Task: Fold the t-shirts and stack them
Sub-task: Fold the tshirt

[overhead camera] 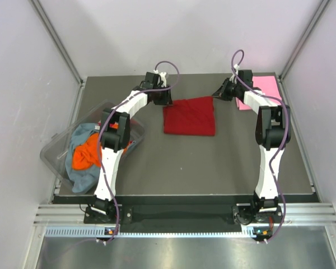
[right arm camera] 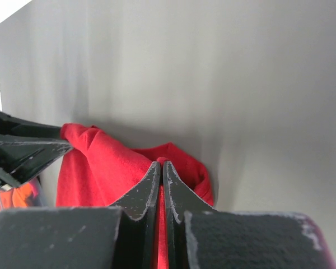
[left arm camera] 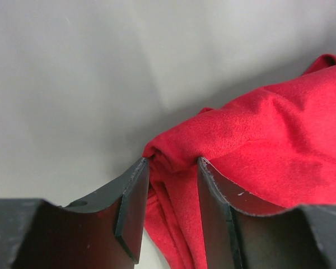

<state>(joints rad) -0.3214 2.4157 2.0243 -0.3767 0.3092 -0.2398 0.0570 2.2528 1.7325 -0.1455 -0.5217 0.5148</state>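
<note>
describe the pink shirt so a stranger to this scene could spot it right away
Find the dark table and go to its far right corner, behind the right arm. The pink shirt lies flat there. It is far paler than the red shirt mid-table, and it sits outside the tub on the left.

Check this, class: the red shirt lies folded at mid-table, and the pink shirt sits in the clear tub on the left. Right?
One slip. The pink shirt is not in the tub; it lies on the table at its far right corner, as the top view shows. The red shirt does lie folded at mid-table.
</note>
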